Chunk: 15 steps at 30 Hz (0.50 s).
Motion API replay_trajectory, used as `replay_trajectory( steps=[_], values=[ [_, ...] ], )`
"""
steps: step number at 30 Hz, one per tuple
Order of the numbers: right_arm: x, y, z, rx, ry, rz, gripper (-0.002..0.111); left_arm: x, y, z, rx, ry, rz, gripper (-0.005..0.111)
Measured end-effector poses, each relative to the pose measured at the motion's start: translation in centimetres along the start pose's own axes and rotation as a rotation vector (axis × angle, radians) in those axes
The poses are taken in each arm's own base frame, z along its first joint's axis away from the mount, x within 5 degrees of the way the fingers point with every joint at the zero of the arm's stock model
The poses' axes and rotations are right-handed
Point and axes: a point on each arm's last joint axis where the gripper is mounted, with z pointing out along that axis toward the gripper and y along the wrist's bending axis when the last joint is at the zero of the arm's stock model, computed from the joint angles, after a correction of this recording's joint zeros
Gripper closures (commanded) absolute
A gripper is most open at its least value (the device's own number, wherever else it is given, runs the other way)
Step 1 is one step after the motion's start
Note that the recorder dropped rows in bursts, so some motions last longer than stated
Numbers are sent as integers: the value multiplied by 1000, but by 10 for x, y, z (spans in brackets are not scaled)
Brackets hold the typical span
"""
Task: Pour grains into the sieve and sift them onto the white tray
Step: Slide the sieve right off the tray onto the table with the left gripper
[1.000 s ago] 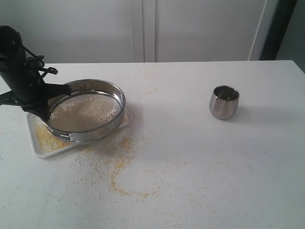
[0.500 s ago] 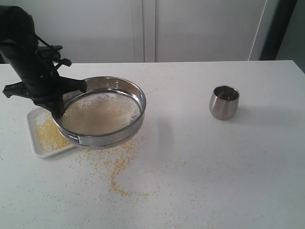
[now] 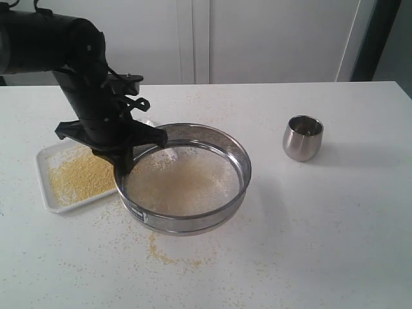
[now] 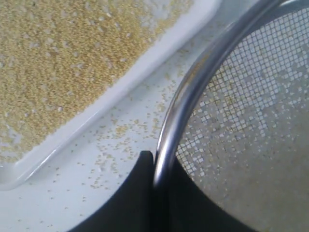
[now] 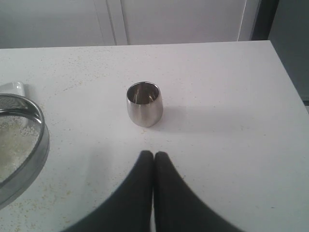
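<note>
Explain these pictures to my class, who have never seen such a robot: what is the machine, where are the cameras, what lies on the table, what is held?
It is a robot with two arms, each ending in a two-fingered gripper. One camera views the whole table; one sits on each wrist. The left gripper pinches the rim of the sieve; pale grains lie inside. Near it a tray holds yellow meal. The right gripper, shut and empty, faces a steel cup.
</note>
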Motion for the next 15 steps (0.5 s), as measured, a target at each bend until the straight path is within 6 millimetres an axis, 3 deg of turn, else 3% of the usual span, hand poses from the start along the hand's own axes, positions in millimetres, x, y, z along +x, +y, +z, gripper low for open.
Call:
replay_trajectory(
  steps=[8,15],
  values=[
    [0,0,0,0,0,0,108,6,-44,1,58,-87,109,107],
    [0,0,0,0,0,0,108,7,-62,0,93,-149,151,107]
  ],
)
